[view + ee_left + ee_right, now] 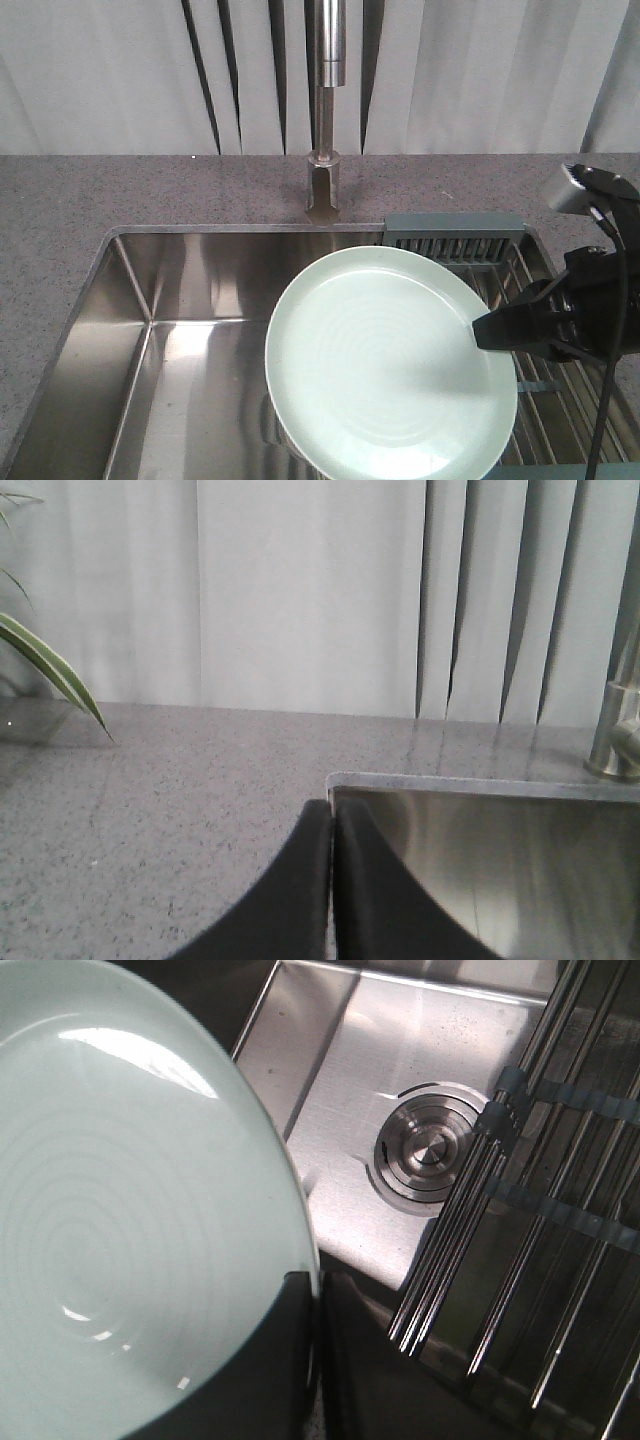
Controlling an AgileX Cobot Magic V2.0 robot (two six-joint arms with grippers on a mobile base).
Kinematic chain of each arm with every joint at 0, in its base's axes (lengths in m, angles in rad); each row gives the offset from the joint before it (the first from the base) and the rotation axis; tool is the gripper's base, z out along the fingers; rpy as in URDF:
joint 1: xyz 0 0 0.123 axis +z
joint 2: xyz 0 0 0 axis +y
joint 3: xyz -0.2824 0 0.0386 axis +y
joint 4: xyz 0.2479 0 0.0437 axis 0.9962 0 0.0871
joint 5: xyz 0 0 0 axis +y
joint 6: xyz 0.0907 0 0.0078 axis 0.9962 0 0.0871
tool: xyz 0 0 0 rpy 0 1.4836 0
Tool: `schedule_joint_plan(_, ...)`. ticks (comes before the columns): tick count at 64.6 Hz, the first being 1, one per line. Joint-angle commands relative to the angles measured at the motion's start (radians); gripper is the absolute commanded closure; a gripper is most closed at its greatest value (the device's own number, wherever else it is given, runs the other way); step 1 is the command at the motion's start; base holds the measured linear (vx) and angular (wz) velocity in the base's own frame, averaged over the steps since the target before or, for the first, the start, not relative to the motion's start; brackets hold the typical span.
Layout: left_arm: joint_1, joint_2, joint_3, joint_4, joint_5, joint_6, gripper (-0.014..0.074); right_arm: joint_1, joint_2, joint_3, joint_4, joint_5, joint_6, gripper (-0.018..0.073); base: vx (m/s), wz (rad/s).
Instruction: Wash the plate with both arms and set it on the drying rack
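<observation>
**Plate held over sink, left arm not yet engaged**

Front view: the right gripper (487, 331) pinches the right rim of the plate (390, 365), which hangs tilted over the sink (150, 290), in front of the faucet (323, 110). The drying rack (545, 300) lies along the sink's right edge. No water is visible.

Left wrist view: the left gripper (332, 880) is pressed together and empty, facing the sink's rear left corner from a distance.

Right wrist view: the plate rim is clamped, with the drain (425, 1155) below.

Judged step: washing hold. The next move calls for the left arm to come to the plate.
</observation>
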State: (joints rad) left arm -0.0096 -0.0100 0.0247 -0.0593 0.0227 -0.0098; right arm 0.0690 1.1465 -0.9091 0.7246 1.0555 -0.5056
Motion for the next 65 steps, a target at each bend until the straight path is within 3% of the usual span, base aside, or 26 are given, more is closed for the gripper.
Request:
schedule_joint_plan(1,-0.007,-0.015,-0.071,-0.013,-0.114,-0.030,0.0603,-0.001,-0.020,-0.023,0.050,-0.017,-0.008,0.0561,0.00,0.00)
schedule_joint_plan(13,-0.007,0.036,-0.278,-0.009,-0.043,-0.033,0.0603,-0.001,-0.020,-0.023,0.050,-0.014,-0.008,0.0561,0.00,0.00)
schedule_joint_plan(20,-0.007,0.133,-0.435,0.000,0.093,-0.029,0.0603,-0.001,-0.020,-0.023,0.050,-0.014,-0.008,0.0561,0.00,0.00)
schedule_joint_plan(28,-0.007,0.275,-0.609,0.000,0.255,0.039,0.0603,-0.001,-0.020,-0.023,0.050,-0.014,-0.008,0.0561,0.00,0.00)
schedule_joint_plan(36,-0.007,0.425,-0.731,-0.001,0.342,0.087,0.0603,-0.001,-0.020,-0.023,0.050,-0.014,-0.008,0.0561,0.00,0.00)
schedule_joint_plan(46,-0.007,0.589,-0.812,-0.004,0.365,0.089,0.0603,-0.001,-0.020,-0.023,0.050,-0.014,-0.008,0.0561,0.00,0.00)
schedule_joint_plan(65,-0.007,0.765,-0.809,-0.010,0.313,0.089,0.0603,-0.001,-0.020,-0.023,0.050,-0.014,-0.008,0.0561,0.00,0.00)
